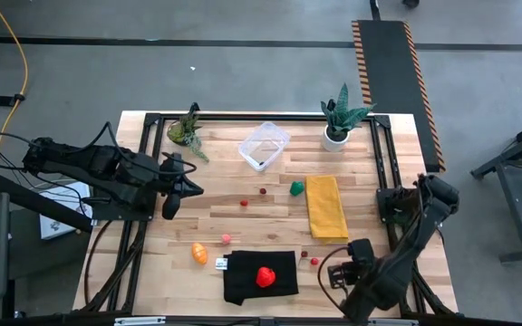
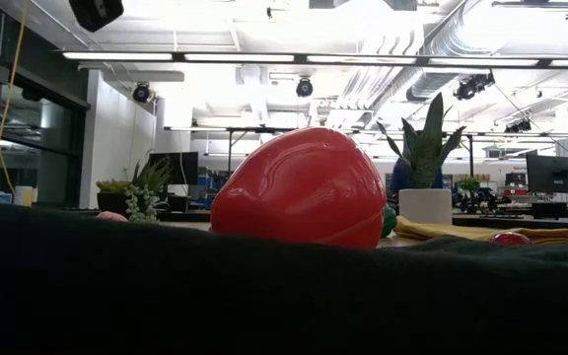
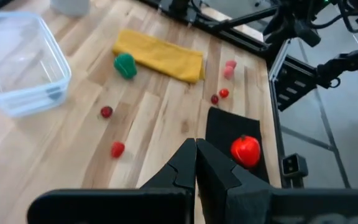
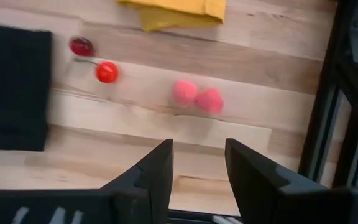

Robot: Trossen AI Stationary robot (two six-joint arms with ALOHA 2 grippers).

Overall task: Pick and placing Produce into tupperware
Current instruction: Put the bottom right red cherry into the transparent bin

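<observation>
Right wrist view shows pink berries (image 4: 197, 96) just ahead of the parted, empty right gripper (image 4: 199, 168).

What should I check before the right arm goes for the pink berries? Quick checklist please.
1. Right gripper open, nothing between its fingers: ok.
2. Pink berries ahead of it on bare wood, unobstructed: ok.
3. Tupperware upright, lid off: ok.
4. Tupperware contents: one small dark thing inside, identity cannot tell.
5. Left gripper shut, holding nothing, hanging over the table's left side away from the berries: ok.
6. Yellow cloth lies between berries and tupperware; clearance on the carry: cannot tell.
</observation>
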